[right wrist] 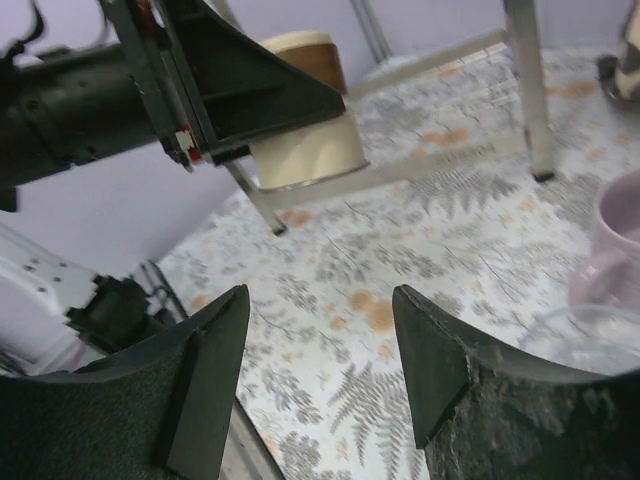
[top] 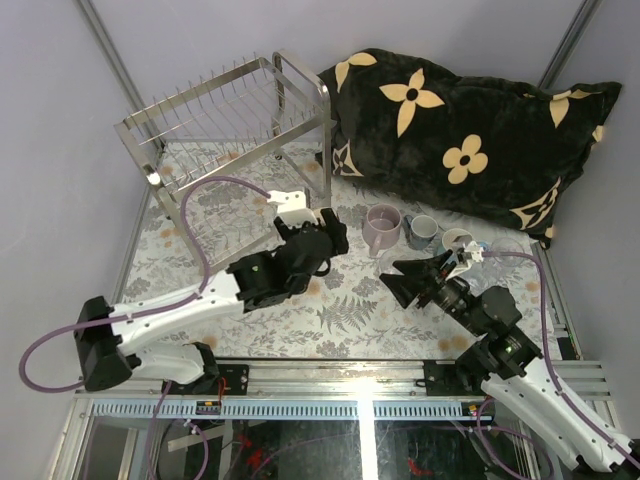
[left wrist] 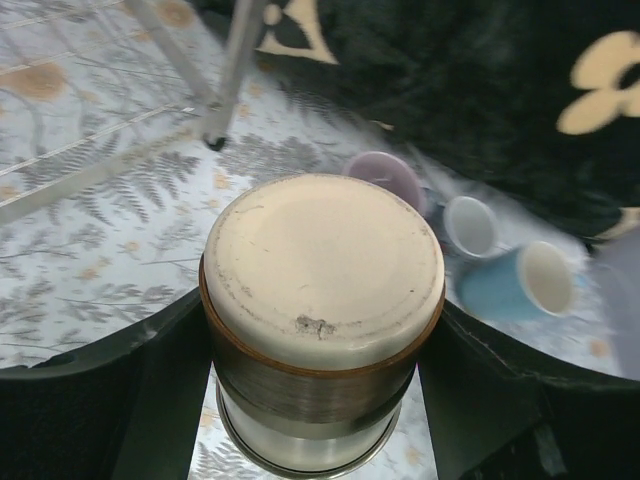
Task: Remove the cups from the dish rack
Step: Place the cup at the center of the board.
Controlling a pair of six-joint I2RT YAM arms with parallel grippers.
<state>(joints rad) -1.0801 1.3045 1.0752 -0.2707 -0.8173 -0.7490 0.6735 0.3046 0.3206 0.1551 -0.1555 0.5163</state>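
The dish rack stands at the back left with no cup showing in it. My left gripper is shut on the cream-and-brown cup, which is bottom-up between the fingers and held above the table; it also shows in the right wrist view. On the table stand a lilac-pink mug, a small grey-blue cup and a light blue mug with cream inside. A clear glass sits by the lilac mug. My right gripper is open and empty, just in front of them.
A big black pillow with cream flowers lies along the back right, close behind the mugs. A rack leg stands just beyond the held cup. The fern-patterned tablecloth covers the table. Grey walls close in the left side and the back.
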